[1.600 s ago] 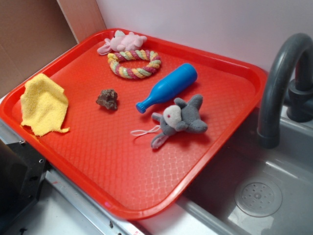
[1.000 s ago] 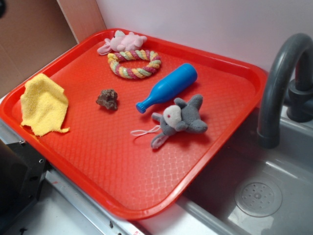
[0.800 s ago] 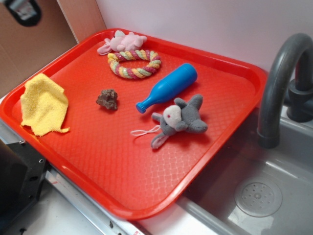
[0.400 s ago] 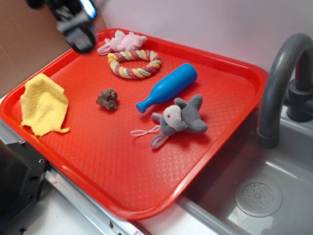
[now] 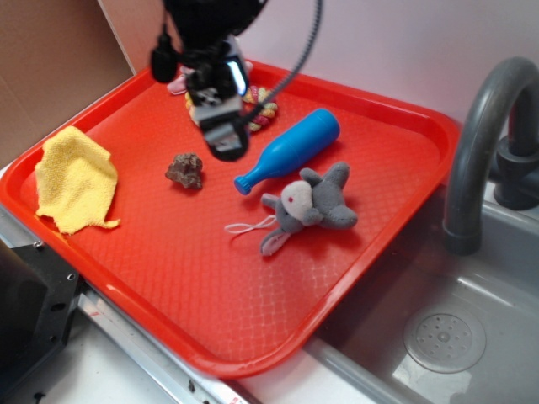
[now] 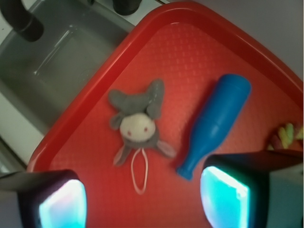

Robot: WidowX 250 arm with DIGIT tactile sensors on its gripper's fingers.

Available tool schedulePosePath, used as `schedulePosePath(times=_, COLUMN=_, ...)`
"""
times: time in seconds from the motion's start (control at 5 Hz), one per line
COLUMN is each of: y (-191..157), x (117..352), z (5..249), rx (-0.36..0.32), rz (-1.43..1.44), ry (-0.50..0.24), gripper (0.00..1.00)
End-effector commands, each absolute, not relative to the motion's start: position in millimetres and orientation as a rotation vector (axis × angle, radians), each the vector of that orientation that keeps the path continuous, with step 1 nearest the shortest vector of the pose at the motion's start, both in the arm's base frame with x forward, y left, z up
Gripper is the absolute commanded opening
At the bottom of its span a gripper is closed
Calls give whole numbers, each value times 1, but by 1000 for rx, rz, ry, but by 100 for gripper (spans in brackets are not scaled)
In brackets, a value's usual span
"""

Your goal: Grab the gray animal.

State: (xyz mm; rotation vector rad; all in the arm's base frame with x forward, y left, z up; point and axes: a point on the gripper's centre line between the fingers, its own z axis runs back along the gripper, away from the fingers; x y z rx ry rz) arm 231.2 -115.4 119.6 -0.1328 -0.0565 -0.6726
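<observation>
Only the wrist view shows the gripper (image 6: 142, 202) spread wide, empty, the gray animal (image 6: 138, 122) between its fingers.

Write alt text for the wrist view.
A gray animal lies face-up on a red tray, its white string loop trailing toward the camera, beside a blue bottle. The gripper shows its jaws open at the bottom edge.

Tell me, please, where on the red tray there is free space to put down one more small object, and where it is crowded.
The biggest bare patch is the near part of the red tray, in front of the gray animal and the yellow cloth. The right corner behind the blue bottle is also free. The far left is crowded: rope ring, brown lump, gripper.
</observation>
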Motion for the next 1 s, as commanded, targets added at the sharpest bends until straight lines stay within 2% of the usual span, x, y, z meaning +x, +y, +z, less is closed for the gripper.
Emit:
schedulePosePath(times=0.0, y=-147, x=249, z=89, rx=-112, rz=-753, ry=-2, gripper=100)
schedulePosePath(times=0.2, y=-156, x=247, z=68, rx=-116, rz=-796, ry=44, gripper=100)
schedulePosePath(times=0.4, y=-168, x=236, z=51, rx=-89, rz=-856, ry=88, gripper=100)
schedulePosePath(times=0.6, y=-164, x=233, z=38, rx=-16, rz=-847, ry=126, gripper=100)
schedulePosePath(times=0.8, y=-159, x=235, z=38, rx=-3, rz=-836, ry=145, gripper=100)
